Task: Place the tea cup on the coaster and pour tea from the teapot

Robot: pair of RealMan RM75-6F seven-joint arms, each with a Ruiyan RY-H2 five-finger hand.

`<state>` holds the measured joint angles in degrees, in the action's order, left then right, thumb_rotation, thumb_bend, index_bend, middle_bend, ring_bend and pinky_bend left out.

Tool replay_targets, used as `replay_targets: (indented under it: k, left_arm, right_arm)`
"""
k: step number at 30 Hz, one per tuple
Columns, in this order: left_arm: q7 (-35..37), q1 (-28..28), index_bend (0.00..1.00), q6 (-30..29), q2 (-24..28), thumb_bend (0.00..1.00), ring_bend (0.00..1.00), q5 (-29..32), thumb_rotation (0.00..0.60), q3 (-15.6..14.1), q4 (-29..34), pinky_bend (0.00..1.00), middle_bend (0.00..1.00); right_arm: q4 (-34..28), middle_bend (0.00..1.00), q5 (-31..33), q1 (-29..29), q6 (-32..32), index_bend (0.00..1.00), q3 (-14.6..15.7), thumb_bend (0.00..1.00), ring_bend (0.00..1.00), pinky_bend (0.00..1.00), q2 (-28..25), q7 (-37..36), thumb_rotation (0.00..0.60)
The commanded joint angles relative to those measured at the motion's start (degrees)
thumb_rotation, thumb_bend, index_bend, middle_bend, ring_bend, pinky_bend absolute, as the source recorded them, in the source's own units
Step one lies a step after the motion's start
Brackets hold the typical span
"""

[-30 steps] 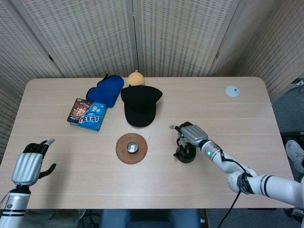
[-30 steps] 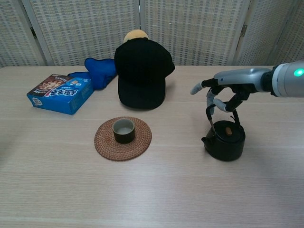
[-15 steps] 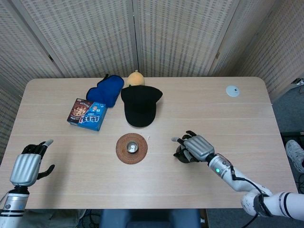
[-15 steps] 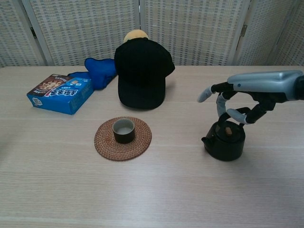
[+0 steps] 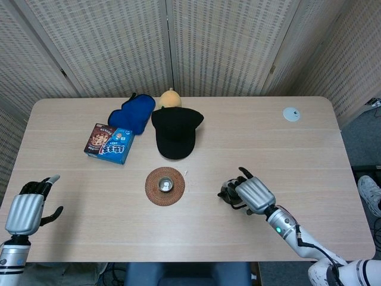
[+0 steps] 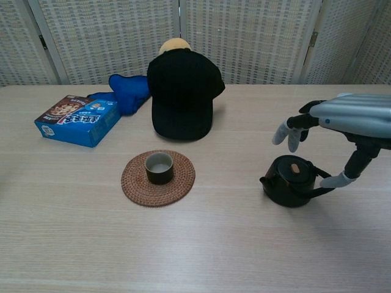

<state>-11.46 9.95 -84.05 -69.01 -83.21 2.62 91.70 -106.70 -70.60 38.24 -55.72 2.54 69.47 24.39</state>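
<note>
The tea cup (image 6: 159,168) sits on the coaster (image 6: 183,180) near mid-bench, so I judge that half done; what remains is the pour. I have my right hand (image 6: 342,131) over the teapot (image 6: 290,183), which stands on the bench (image 6: 195,244) well to the right of the coaster; the fingers are spread and hold nothing, one fingertip low by the handle side, there, I think, from pushing the handle down to the side. My left hand (image 5: 27,208) hangs spread and empty at the bench's near-left corner, out of the way.
</note>
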Motion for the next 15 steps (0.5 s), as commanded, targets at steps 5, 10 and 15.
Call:
replay_targets:
  k: [5,10,15]
  left_arm:
    - [0.6,-0.2,0.17,0.3,-0.1,0.25,0.29,0.2,0.600,0.1,-0.4,0.20,0.23]
    - [1.0,-0.2,0.17,0.4,-0.1,0.25,0.29,-0.3,0.600,0.2,-0.6,0.20,0.23]
    - [1.7,-0.4,0.17,0.3,-0.2,0.22,0.29,-0.5,0.600,0.1,-0.7,0.19,0.23]
  right_arm:
    - [-1.6,0.32,-2.5,-3.4,-3.6,0.29,1.4,0.00,0.29,0.00,0.3,0.0,0.600]
    - [-2.0,0.39,-2.6,-4.8,-4.2,0.33,1.8,0.00,0.30,0.00,0.4,-0.1,0.566]
    - [-1.6,0.45,-3.0,-5.8,-5.4,0.43,1.4,0.00,0.32,0.00,1.6,1.3,0.433]
